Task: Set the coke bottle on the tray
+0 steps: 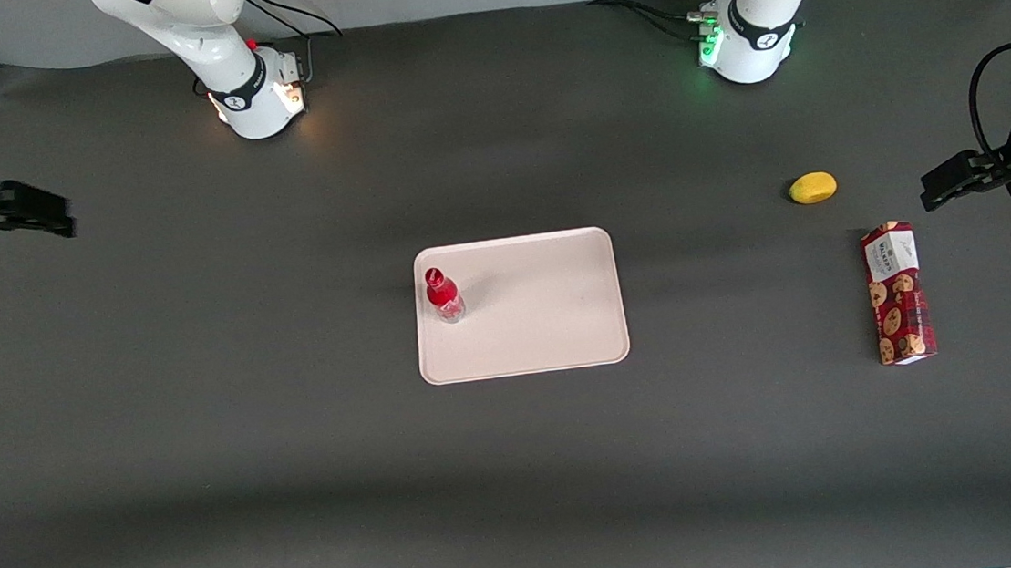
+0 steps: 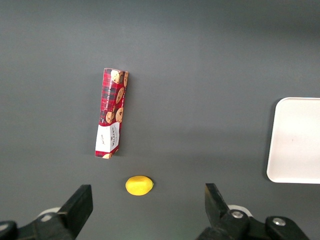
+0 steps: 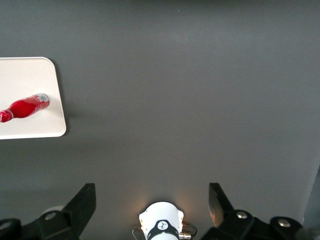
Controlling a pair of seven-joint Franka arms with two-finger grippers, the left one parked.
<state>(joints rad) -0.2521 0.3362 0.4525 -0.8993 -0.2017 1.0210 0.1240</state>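
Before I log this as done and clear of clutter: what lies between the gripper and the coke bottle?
Only bare dark table, as the front view shows. The open gripper hangs at the working arm's end; the coke bottle stands on the tray.

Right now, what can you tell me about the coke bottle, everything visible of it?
The coke bottle is small, slim and red, with a red cap, whitish markings on its body and a silvery base. It stands upright on the tray, close to the rim at the working arm's end. Only the tray touches it. The claw is open and empty, well away at the working arm's end of the table, above the dark surface.
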